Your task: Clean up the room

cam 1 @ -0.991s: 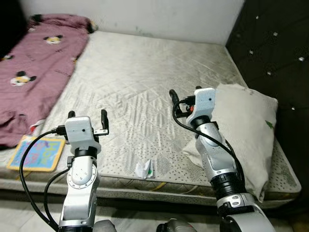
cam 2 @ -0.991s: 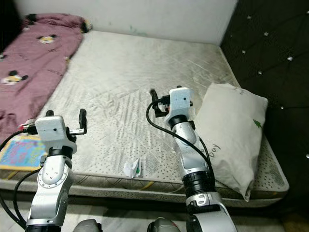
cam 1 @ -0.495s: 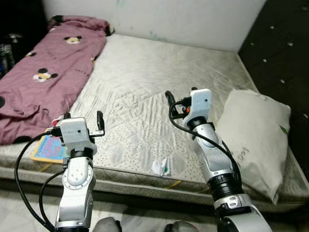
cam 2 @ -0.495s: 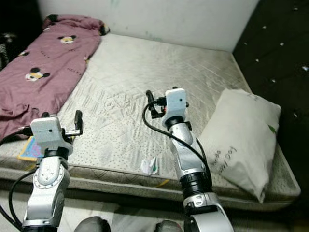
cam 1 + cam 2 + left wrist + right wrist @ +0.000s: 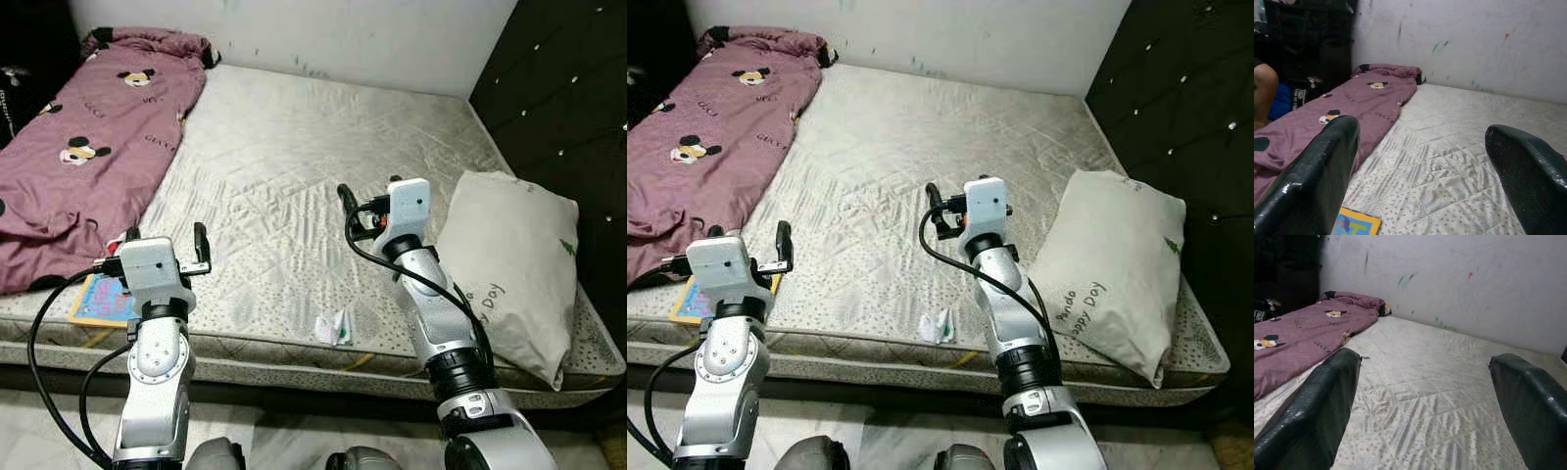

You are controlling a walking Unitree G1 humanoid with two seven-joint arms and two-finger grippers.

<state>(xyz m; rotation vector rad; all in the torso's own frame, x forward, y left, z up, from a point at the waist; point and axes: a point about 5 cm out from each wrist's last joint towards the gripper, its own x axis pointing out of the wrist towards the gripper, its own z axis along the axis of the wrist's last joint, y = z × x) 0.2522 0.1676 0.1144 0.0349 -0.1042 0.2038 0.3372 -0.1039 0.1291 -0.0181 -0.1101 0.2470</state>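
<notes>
Since the earlier frames the camera swung left and the pillow (image 5: 509,269) shifted right in view; nothing on the bed itself shifted. Your left gripper (image 5: 165,242) hovered over the mattress's (image 5: 294,166) near edge, fingers spread and empty, beside the colourful book (image 5: 96,300). Your right gripper (image 5: 370,200) hung released over mid-mattress. A crumpled wrapper (image 5: 335,328) lay between them near the edge. The pillow read "Happy Day"; the maroon blanket (image 5: 83,147) showed cartoon mice and "GUCCI".

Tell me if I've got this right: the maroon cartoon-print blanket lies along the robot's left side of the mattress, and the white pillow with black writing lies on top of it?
Not quite. The maroon cartoon-print blanket does lie along the left side of the quilted grey mattress, but the white pillow with black writing lies on the opposite, right side, well apart from it. The left eye view shows this.
</notes>
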